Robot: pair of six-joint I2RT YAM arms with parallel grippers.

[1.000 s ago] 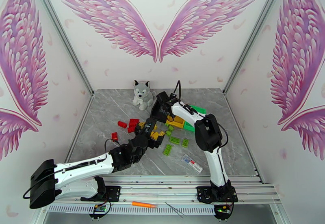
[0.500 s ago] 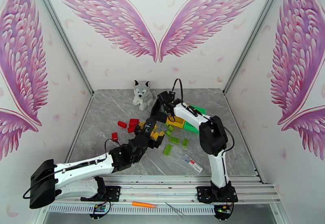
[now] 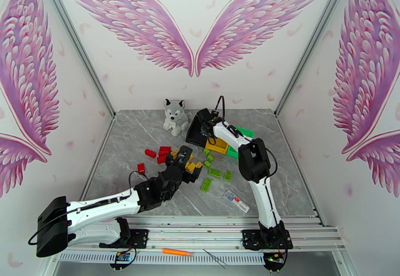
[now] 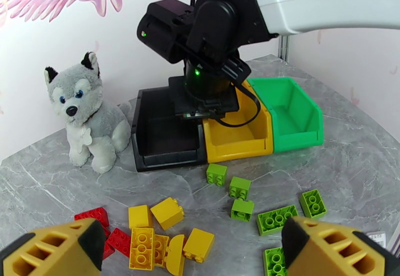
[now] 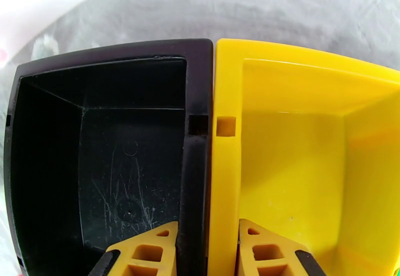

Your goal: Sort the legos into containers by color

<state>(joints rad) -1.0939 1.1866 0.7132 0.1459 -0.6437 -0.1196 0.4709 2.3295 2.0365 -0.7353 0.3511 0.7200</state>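
Legos (image 4: 239,187) are all out on the gray table (image 3: 135,137), scattered in front of a row of three bins, so nothing's sorted yet.

Left arm (image 3: 100,207) lies low, stretched from its base toward the middle of the table. The left gripper (image 4: 192,232) hovers over the yellow pile. Its fingers (image 4: 320,249) are spread wide and aren't holding anything.

Right arm (image 3: 252,159) goes up to a bent elbow, then reaches back to the bins with the wrist pointing down. The right gripper (image 5: 207,229) sits astride the seam where the black bin (image 5: 100,147) and the yellow bin (image 5: 295,162) touch. There's one finger inside each bin, with both walls in the narrow gap between. The fingers are close against those walls, but I honestly can't tell if they're squeezing or just hanging there. The green bin (image 4: 290,107) is on the other side of the yellow one, touching it.

Counts:
- Six green legos (image 4: 275,219), nearest the yellow and green bins. One is half cut off at the bottom edge of the left wrist view.
- Six yellow legos (image 4: 167,213) bunched together, one with a rounded side.
- About five red legos (image 3: 150,152) off to the left, though the clump is too small to split cleanly.
- One plush husky (image 4: 85,112) beside the black bin.
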